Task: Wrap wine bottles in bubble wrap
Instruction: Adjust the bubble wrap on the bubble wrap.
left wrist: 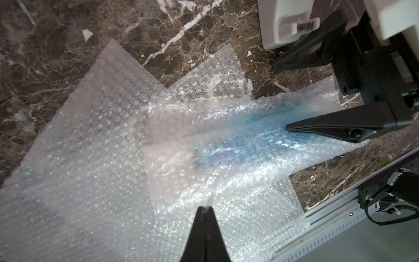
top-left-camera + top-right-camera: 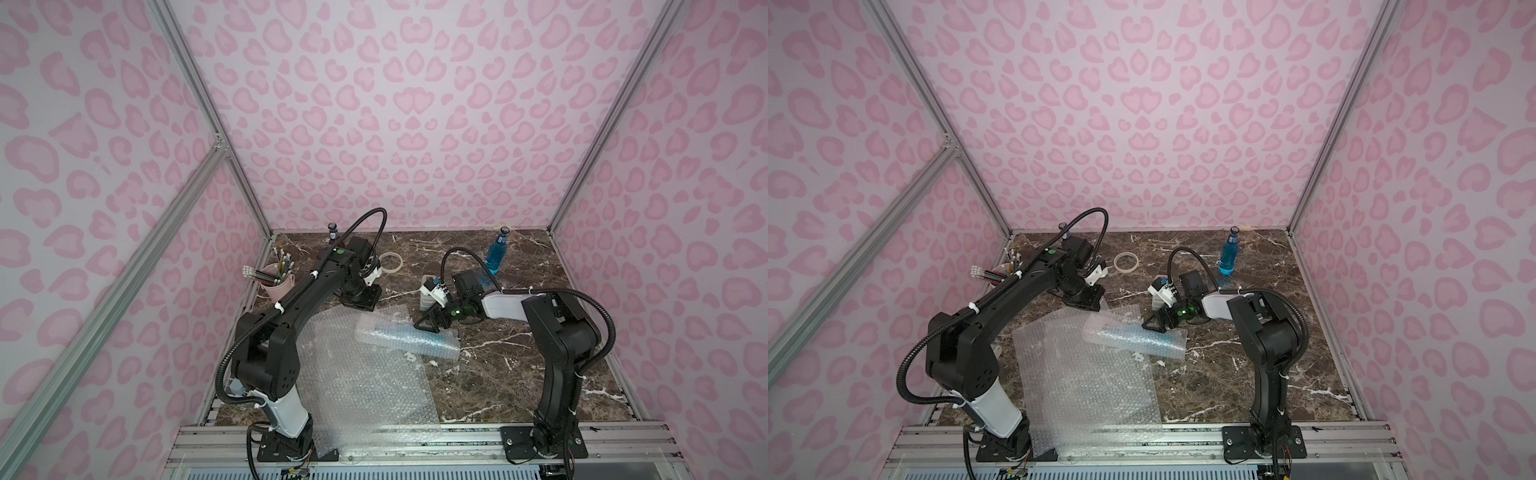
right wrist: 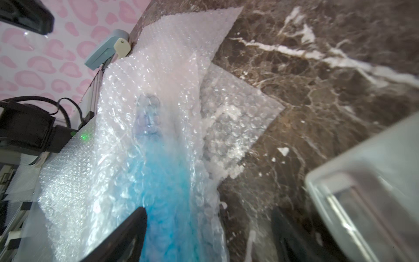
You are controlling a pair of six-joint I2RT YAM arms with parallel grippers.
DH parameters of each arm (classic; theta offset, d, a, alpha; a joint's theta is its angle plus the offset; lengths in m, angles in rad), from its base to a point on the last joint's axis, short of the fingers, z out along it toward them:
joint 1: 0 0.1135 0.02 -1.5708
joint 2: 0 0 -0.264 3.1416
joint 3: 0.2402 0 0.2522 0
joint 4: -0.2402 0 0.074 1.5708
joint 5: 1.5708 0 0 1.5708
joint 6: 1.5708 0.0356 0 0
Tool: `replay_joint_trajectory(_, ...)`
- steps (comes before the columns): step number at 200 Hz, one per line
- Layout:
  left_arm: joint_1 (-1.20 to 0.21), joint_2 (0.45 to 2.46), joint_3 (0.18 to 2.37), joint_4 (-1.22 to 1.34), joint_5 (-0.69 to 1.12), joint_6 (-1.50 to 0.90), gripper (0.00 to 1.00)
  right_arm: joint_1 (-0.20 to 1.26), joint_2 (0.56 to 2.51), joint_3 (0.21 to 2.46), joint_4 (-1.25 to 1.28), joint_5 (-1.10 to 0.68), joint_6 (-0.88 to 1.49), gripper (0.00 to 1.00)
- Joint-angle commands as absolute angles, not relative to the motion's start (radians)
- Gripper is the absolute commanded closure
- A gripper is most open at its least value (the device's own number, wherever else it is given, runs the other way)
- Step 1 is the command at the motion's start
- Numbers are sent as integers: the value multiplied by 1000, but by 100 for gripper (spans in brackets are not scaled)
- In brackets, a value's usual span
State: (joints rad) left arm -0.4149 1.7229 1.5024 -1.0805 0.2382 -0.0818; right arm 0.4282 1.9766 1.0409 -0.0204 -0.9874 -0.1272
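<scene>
Landmark: wrapped blue bottle point(image 2: 415, 336), lying on its side near the middle of the marble table point(image 2: 540, 332).
Covering: a bubble wrap roll point(image 2: 374, 328) encloses the whole wrapped bottle. Blue glass shows through it, and the dark neck shows only dimly at the end toward the left arm.
Right gripper point(image 1: 281, 97): at the base end of the wrapped bottle, on its back-wall side.
Right fingers: spread wide. One lies over the wrap above the blue base and the other stands off over bare marble. Nothing is clamped.
Left gripper point(image 1: 205, 209): just behind the neck end of the wrapped bottle, raised well above the plastic.
Left fingers: pressed tightly together. I cannot tell whether a film of wrap is nipped at the tips.
Flat bubble wrap sheets point(image 2: 365, 386): overlapping, partly under the wrapped bottle and running from it to the front rail.
Upright blue bottle point(image 2: 496, 253): unwrapped, standing well behind the wrapped bottle toward the right rear corner.
Purple bottle point(image 2: 332, 232): unwrapped, standing well behind the wrapped bottle at the back wall, partly hidden by the left arm.
Tape roll point(image 2: 391, 262): flat on the marble, behind the wrapped bottle.
White box point(image 2: 426, 297): just behind the wrapped bottle, beside the right gripper.
Pencil cup point(image 2: 276, 284): well off the neck end, by the left wall.
</scene>
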Motion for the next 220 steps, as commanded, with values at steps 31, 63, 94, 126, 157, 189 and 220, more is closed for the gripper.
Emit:
replay_joint_trajectory(31, -406, 1720, 1478, -1090, 245, -67, 95, 455, 2040, 1089, -140, -1085, -164, 13)
replay_joint_trajectory(63, -405, 1728, 1473, -1081, 258, -71, 95, 463, 2057, 1115, -177, -1138, -202, 14)
replay_joint_trajectory(94, -405, 1733, 1466, -1075, 261, -71, 95, 469, 2028, 1103, -187, -1176, -226, 14)
replay_joint_trajectory(126, -405, 1743, 1465, -1067, 271, -74, 95, 476, 1992, 1094, -195, -1177, -239, 15)
replay_joint_trajectory(157, -405, 1741, 1462, -1066, 273, -74, 95, 486, 1961, 1080, -222, -1150, -267, 14)
replay_joint_trajectory(189, -406, 1746, 1462, -1062, 285, -80, 95, 516, 1945, 1064, -256, -1114, -306, 15)
replay_joint_trajectory(220, -405, 1744, 1462, -1062, 283, -80, 95, 552, 1907, 1049, -245, -1012, -314, 18)
